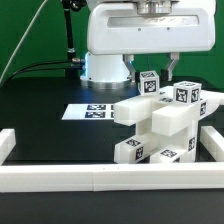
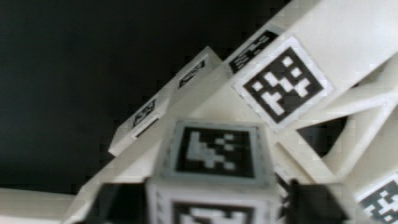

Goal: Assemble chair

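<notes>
Gripper (image 1: 153, 72) right over small tagged cube (image 1: 149, 83) atop the chair (image 1: 160, 125); fingers either side, grip unclear.

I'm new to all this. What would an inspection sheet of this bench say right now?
Surface: black table, white border wall along its edges.
Job's things: white tagged chair parts stacked together.
Clutter: nothing seen.
Grippers: gripper around the topmost small cube; firm grip unclear.
Cables: black cables behind the arm.
Surroundings: green backdrop; marker board flat on the table.
</notes>
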